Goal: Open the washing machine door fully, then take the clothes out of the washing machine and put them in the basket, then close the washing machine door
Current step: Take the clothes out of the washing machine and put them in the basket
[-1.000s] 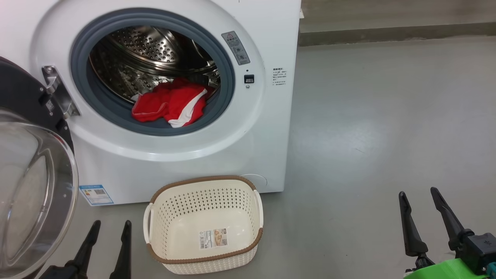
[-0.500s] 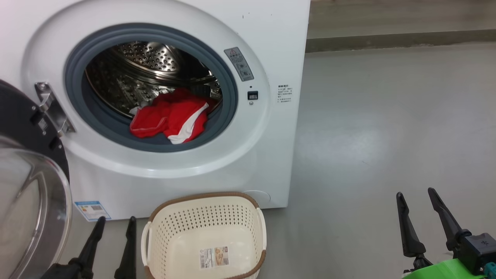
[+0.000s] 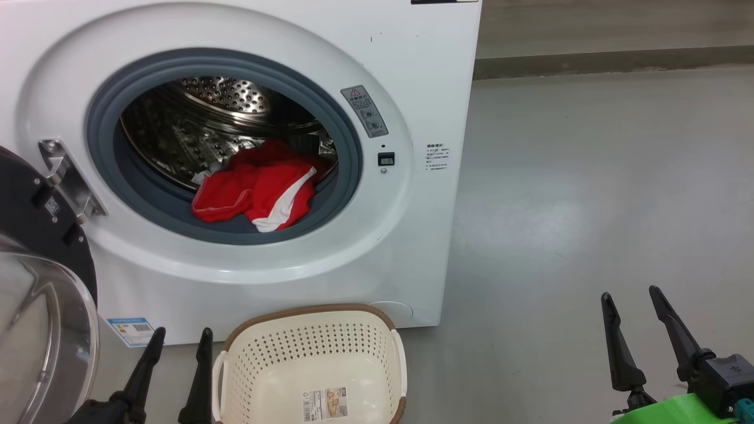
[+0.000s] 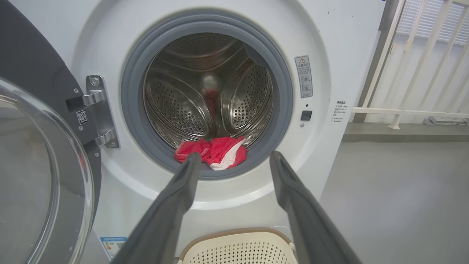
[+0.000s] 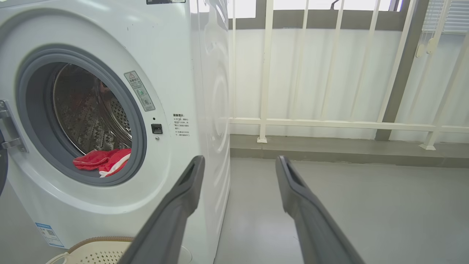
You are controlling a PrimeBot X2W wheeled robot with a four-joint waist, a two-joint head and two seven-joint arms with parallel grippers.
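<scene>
**Door wide, clothes at the drum's lip, both arms free**

At far left we see the washing machine door (image 3: 41,294) standing out on its hinge (image 3: 65,179), glass bowl facing us and well clear of the opening. We judge the first step done, since nothing bars the way in. Just beside it, low in the head view, our left gripper (image 3: 182,335) hovers with its jaws apart and empty, pointed at the washing machine (image 3: 412,88). Its wrist view looks straight into the drum (image 3: 200,118), so we take it for the arm best lined up for the reach. The clothes (image 3: 259,188) lie in a red heap at the front of the drum, spilling onto the grey rubber ring (image 3: 235,232), near the edge and easy to pinch. Directly below the opening, the basket (image 3: 306,347) sits empty on the floor (image 3: 559,206), close against the machine's front, so the carry would be short and downward. Far right, our right gripper (image 3: 630,295) hovers over bare floor, jaws apart, holding nothing, well away from the work.
</scene>
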